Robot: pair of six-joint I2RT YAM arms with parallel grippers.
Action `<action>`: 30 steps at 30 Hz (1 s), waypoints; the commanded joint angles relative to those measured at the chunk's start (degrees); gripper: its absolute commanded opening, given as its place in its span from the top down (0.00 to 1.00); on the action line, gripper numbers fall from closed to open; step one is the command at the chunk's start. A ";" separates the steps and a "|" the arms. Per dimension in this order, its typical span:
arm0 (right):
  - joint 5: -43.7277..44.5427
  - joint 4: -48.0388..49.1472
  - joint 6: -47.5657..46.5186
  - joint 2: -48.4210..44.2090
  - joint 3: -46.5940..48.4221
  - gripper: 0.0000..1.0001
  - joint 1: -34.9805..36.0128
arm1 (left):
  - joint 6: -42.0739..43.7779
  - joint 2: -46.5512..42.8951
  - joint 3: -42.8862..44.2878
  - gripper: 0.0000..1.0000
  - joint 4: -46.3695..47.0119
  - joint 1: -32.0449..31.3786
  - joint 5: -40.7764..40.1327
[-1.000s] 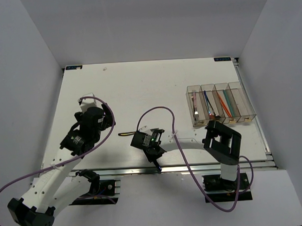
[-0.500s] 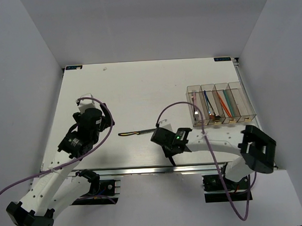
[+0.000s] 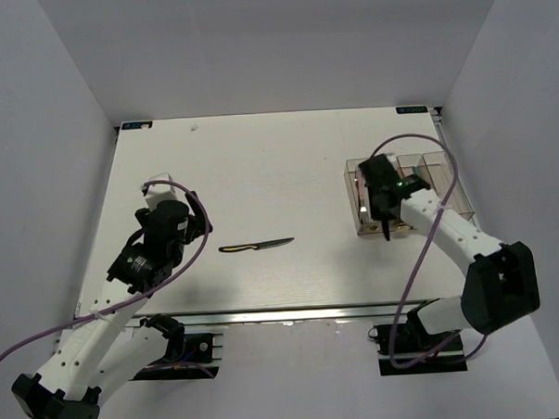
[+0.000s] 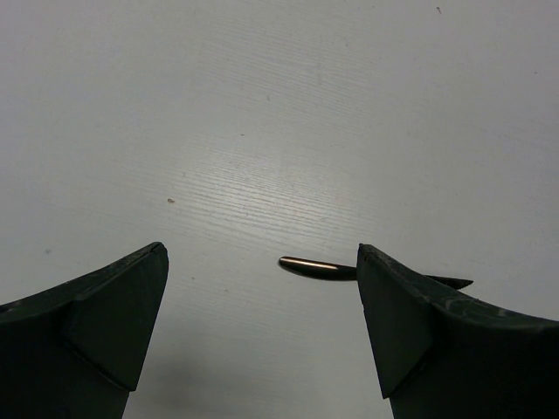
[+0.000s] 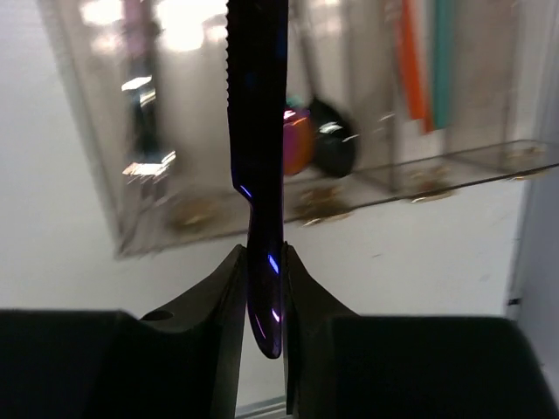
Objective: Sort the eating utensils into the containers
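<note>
- Right gripper (image 5: pixel 262 262): the fingers are closed tight on the blue knife (image 5: pixel 258 105). They pinch it near its handle end, with a short rounded stub showing behind the fingertips.
- The serrated blade of the blue knife runs straight out ahead of the fingers, in line with them. Its tip is out of the wrist view.
- Containers (image 5: pixel 419 175): the row of clear bins lies just ahead of the right fingers, and the blade crosses in front of it. The height of the blade above the bins cannot be told.
- Beyond the blade and just to its right are a red-bowled spoon (image 5: pixel 297 140) and a black spoon (image 5: pixel 336 148), both inside the bins. Further right lie the chopsticks (image 5: pixel 412 61), one orange-red and one teal.
- In the bin left of the blade there are bright, blurred pieces that cannot be identified.
- From above, the right arm reaches to the near end of the containers (image 3: pixel 436 179).
- Left gripper (image 4: pixel 262 253): the fingers are spread wide and hold nothing, hanging over the bare white table (image 4: pixel 262 105).
- Dark knife (image 4: pixel 310 265): it lies flat on the table below the left fingers.
- Its rounded handle end shows in the gap, close beside the right-hand finger. Its middle is hidden by that finger and its pointed tip shows on the far side.
- From above, the dark knife (image 3: pixel 255 246) lies alone on the table, well apart from the containers.
</note>
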 commanded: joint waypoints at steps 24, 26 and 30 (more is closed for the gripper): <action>10.37 11.33 -34.86 24.00 26.43 1.00 -30.03 | 1.24 -2.03 -0.53 0.02 1.96 0.20 5.97; 10.02 11.60 -35.04 24.44 25.02 1.00 -31.00 | 1.32 -2.30 -0.62 0.02 2.22 0.20 6.23; 9.93 12.82 -34.95 24.44 22.21 1.00 -31.62 | 1.50 -2.47 -0.79 0.02 2.49 0.12 7.20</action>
